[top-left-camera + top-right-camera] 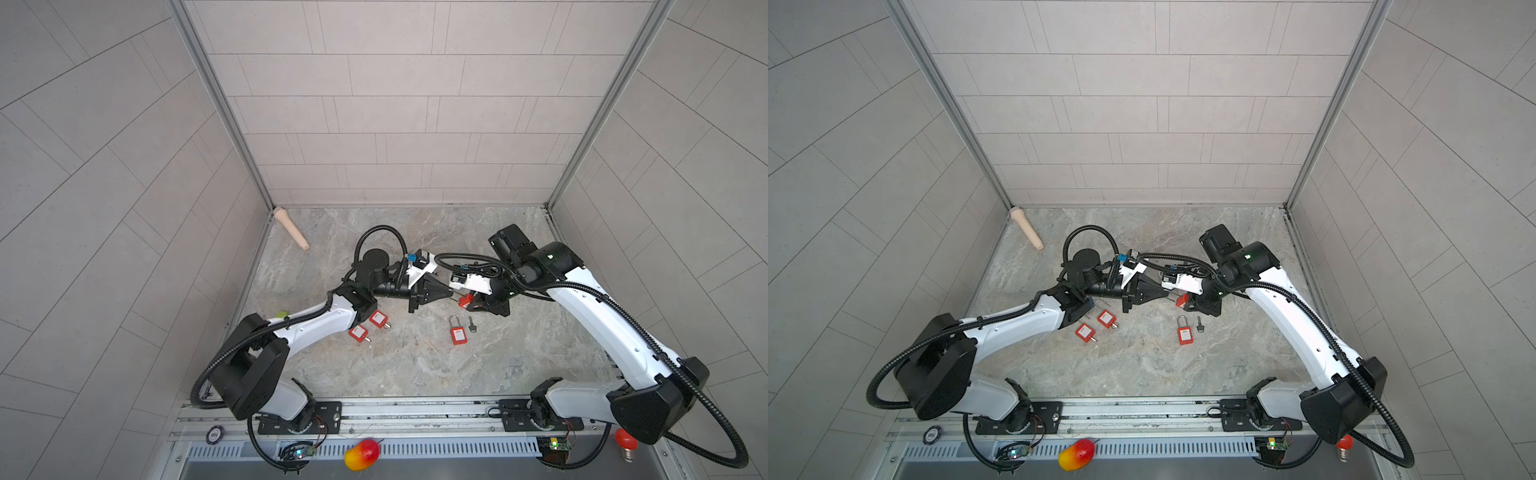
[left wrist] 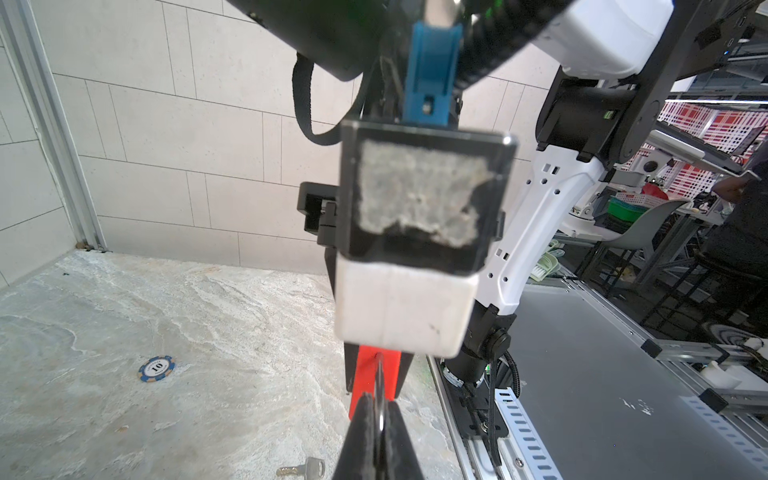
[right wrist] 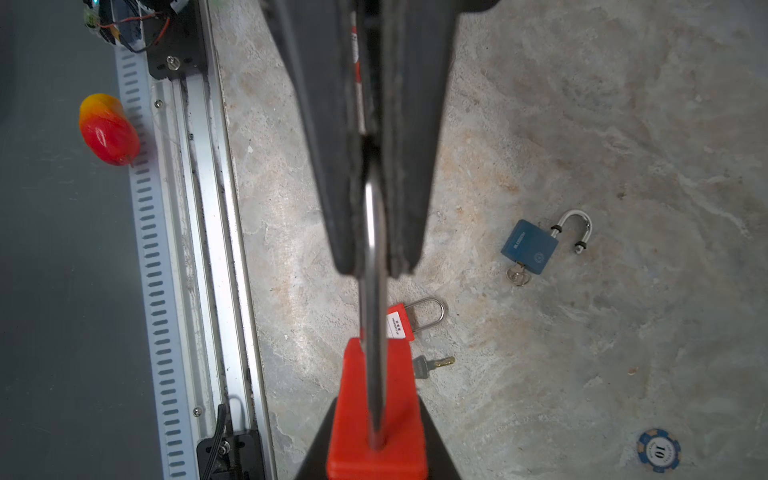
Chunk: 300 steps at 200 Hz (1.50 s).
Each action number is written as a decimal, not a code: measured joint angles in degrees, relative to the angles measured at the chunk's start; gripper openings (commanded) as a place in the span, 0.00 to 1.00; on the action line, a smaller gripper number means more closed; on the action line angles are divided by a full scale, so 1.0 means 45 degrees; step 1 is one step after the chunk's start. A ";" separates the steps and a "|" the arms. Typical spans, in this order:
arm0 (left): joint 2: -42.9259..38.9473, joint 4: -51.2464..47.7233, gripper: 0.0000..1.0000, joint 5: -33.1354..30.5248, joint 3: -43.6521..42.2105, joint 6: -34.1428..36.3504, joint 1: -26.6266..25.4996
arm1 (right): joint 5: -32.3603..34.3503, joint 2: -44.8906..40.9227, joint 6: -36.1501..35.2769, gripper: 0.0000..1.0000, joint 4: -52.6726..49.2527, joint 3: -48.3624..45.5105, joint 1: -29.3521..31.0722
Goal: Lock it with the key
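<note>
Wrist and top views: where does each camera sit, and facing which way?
Top views: overhead, looking down on the table; left arm and right arm show.
Left wrist: behind the left gripper, facing the right arm.
Right wrist: behind the right gripper, looking down past the left gripper.
All share the held red padlock.

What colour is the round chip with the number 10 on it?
Blue with white edge stripes; the chip shows best in the right wrist view.
</note>
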 measured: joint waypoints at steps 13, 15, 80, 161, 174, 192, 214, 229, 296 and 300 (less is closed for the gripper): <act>0.0107 0.0267 0.00 0.0005 0.0000 -0.0165 0.0000 | 0.0155 0.0063 -0.0121 0.07 -0.0092 0.0151 0.0000; 0.0121 0.0306 0.00 0.0005 0.0000 -0.0204 0.0000 | 0.0170 0.0078 -0.0126 0.07 -0.0107 0.0175 0.0000; -0.0024 -0.0374 0.00 -0.0049 0.0034 0.0704 0.0000 | 0.0117 0.1069 -0.0272 0.05 -0.1535 0.1370 0.0005; -0.0617 -0.1865 0.00 -0.0675 0.0180 0.2030 -0.0228 | -0.0568 0.1370 -0.0408 0.06 -0.1472 0.1719 0.0243; -0.0525 -0.1593 0.00 -0.0690 0.0155 0.1836 -0.0223 | -0.0432 0.1302 -0.0408 0.08 -0.1370 0.1676 0.0253; -0.0335 -0.0753 0.00 -0.0661 -0.0019 0.1370 -0.0223 | -0.0282 0.1214 -0.0413 0.11 -0.1287 0.1666 0.0253; -0.0049 0.0078 0.00 -0.0554 -0.0126 0.0806 -0.0223 | -0.0146 0.1175 -0.0427 0.17 -0.1345 0.1705 0.0209; 0.0034 0.0223 0.00 -0.0534 -0.0083 0.0806 -0.0228 | -0.0126 0.1156 -0.0437 0.25 -0.1389 0.1768 0.0155; 0.0112 0.0811 0.00 -0.0597 -0.0063 0.0272 -0.0209 | -0.0291 0.0491 0.0389 0.57 -0.0593 0.2254 0.0005; 0.0136 0.0962 0.00 -0.0597 -0.0063 0.0185 -0.0199 | -0.0267 0.0379 0.0408 0.57 -0.0593 0.2254 -0.0019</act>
